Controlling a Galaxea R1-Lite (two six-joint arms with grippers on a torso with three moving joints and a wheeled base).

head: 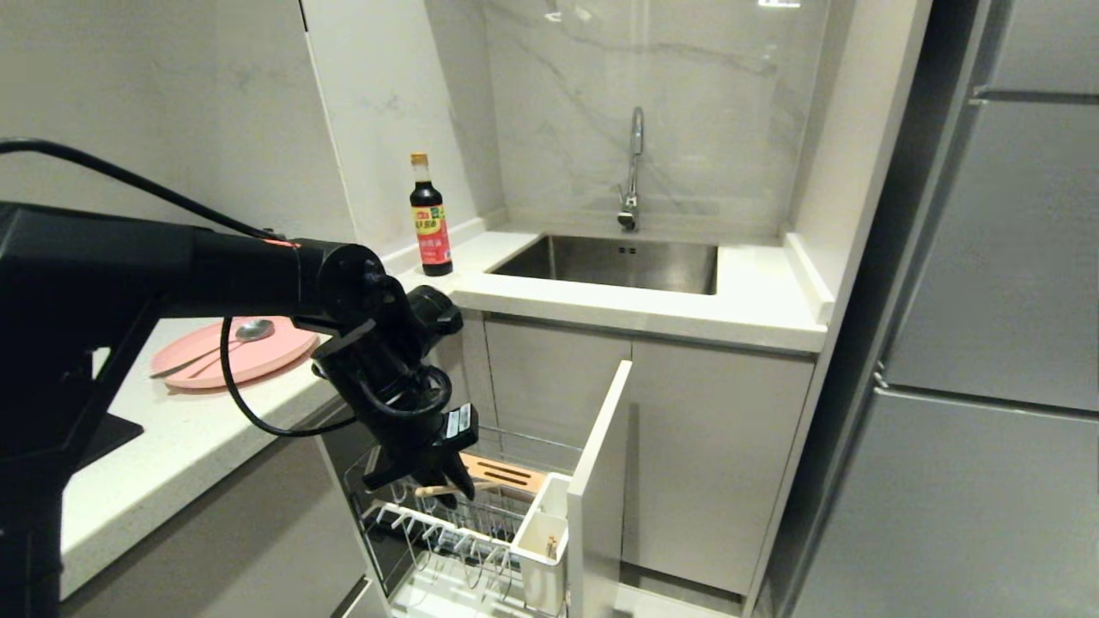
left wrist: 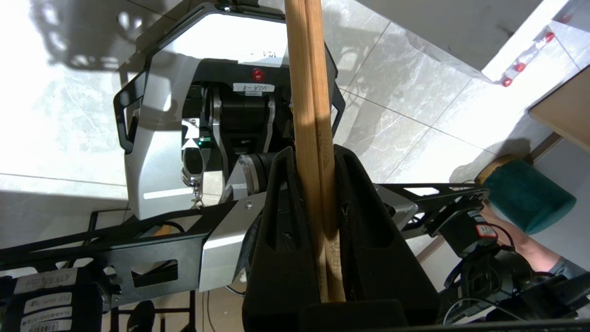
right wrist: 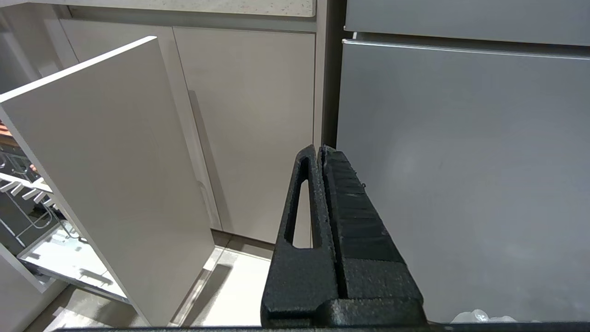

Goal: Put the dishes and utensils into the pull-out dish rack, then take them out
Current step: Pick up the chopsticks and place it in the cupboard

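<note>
Left gripper hangs over the pulled-out rack, jaws clamped on the chopsticks. In the left wrist view the two sticks run side by side between the fingers and stick out well past the tips. From the head view they lie roughly level, just in front of the wooden strip at the back of the rack, left of the white cup. Something thin stands inside the cup; can't tell what.

Pink plate sits on the counter left of the rack, spoon lying across it, bowl end toward the wall.

Right gripper is low, facing the cabinet door and the fridge front, jaws pressed together, nothing in them.

Sauce bottle stands on the counter beside the sink.
</note>
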